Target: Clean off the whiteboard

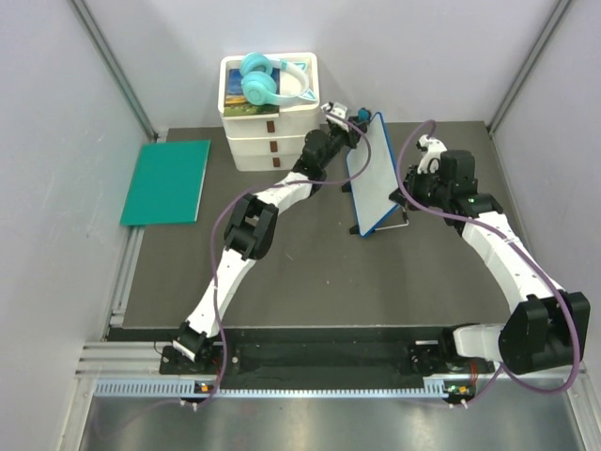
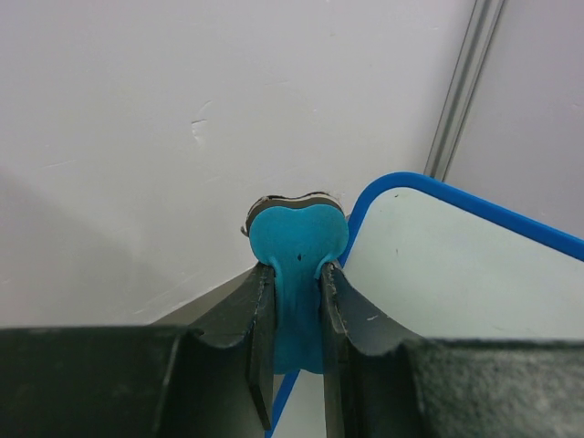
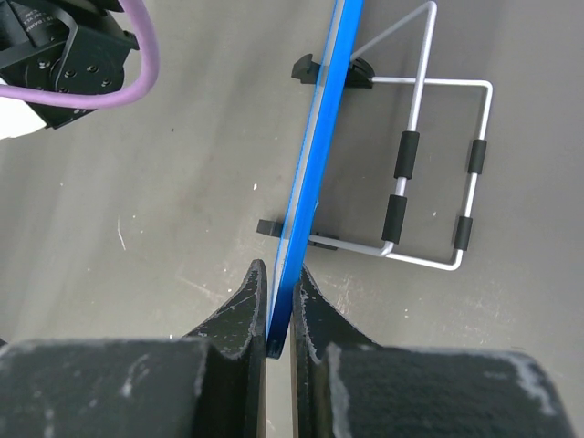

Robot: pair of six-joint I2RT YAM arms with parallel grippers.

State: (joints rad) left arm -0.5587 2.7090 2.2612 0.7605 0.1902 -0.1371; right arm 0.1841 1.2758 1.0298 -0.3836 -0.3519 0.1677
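Note:
The whiteboard, white with a thin blue frame, stands tilted on a wire stand at the middle back of the table. My left gripper is at its upper far corner, shut on a blue eraser that sits beside the board's rounded corner. My right gripper is shut on the board's blue edge; in the right wrist view the jaws pinch the frame from both sides, with the stand behind. No scribbles show on the visible surface.
A white stack of drawers with turquoise headphones on top stands just left of the left gripper. A green flat mat lies at the left. Grey walls enclose the table on three sides.

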